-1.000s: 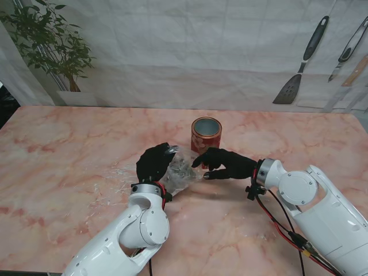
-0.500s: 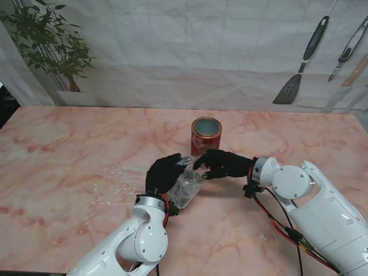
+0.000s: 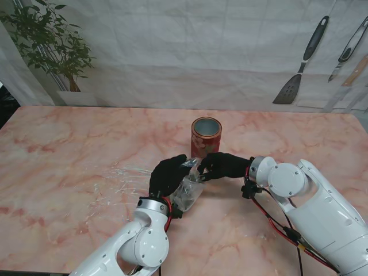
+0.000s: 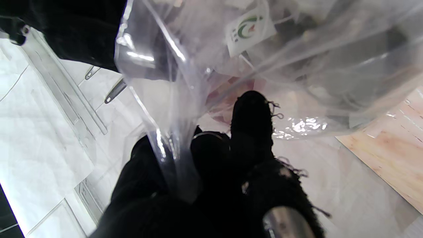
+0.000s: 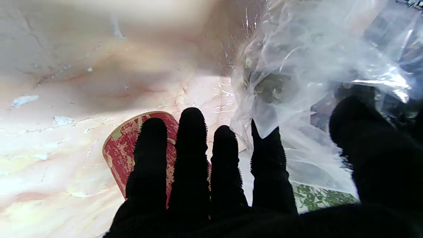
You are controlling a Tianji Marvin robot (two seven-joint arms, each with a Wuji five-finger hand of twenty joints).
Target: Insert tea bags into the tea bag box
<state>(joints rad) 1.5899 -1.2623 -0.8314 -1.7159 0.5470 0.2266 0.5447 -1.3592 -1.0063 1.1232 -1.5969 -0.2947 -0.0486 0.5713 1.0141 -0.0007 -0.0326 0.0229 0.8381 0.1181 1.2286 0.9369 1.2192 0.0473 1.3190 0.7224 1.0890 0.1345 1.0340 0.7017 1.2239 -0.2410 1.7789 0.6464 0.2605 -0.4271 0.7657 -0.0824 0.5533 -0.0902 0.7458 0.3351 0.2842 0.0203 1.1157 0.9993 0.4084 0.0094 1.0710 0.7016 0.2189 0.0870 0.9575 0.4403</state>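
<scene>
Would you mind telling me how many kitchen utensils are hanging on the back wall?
3, all at the far right: a black slotted spatula, a dark-handled utensil beside it, and a wooden handle at the frame edge. More may hang beyond the frame.

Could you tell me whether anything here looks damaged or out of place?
The left hand has a frayed glove: loose threads stick out and bare metal shows near one finger. The bag and tin look fine.

One red tin [image 3: 206, 137], one clear plastic bag [image 3: 188, 190], two gloved hands, left [image 3: 167, 175], right [image 3: 225, 165]
</scene>
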